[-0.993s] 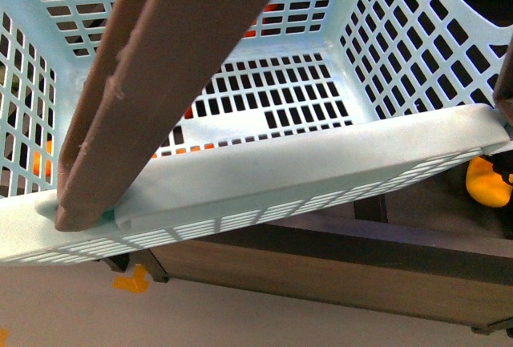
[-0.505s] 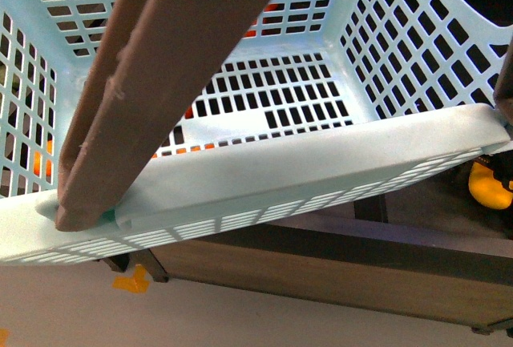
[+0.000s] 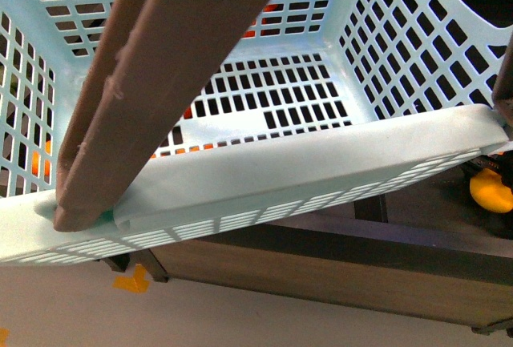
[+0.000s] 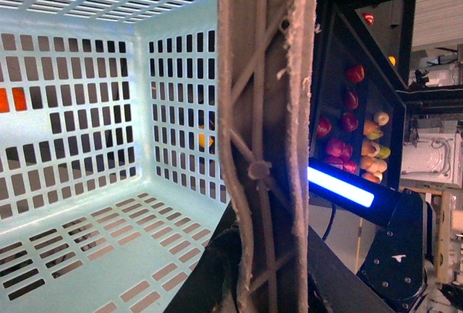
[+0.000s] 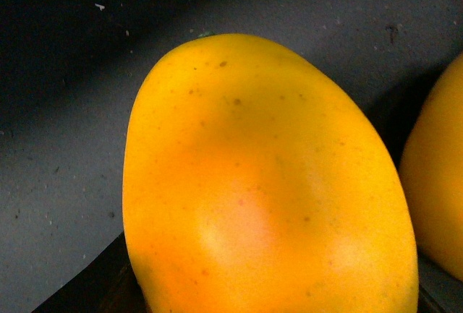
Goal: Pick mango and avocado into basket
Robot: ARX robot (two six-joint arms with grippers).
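Note:
The turquoise basket (image 3: 321, 167) fills the front view, tilted, with its slotted floor bare. Its brown handle (image 3: 152, 98) crosses diagonally. In the left wrist view my left gripper (image 4: 264, 284) is shut on the basket handle (image 4: 264, 110), with the basket's inside (image 4: 87, 204) beside it. My right gripper (image 5: 268, 291) is shut on the yellow-orange mango (image 5: 260, 183), which fills the right wrist view over a dark grey surface. The mango (image 3: 489, 191) also peeks out below the basket's right corner in the front view. No avocado is in view.
A second yellow fruit (image 5: 441, 183) lies right beside the held mango. A dark shelf holds red apples (image 4: 352, 74) and mixed fruit (image 4: 372, 163) above a blue light strip (image 4: 340, 186). A dark wooden table (image 3: 361, 275) stands below the basket. Orange tape (image 3: 132, 281) marks the floor.
The mango at the right edge of the front view shows smaller and a little lower than before. The basket and its handle have not moved.

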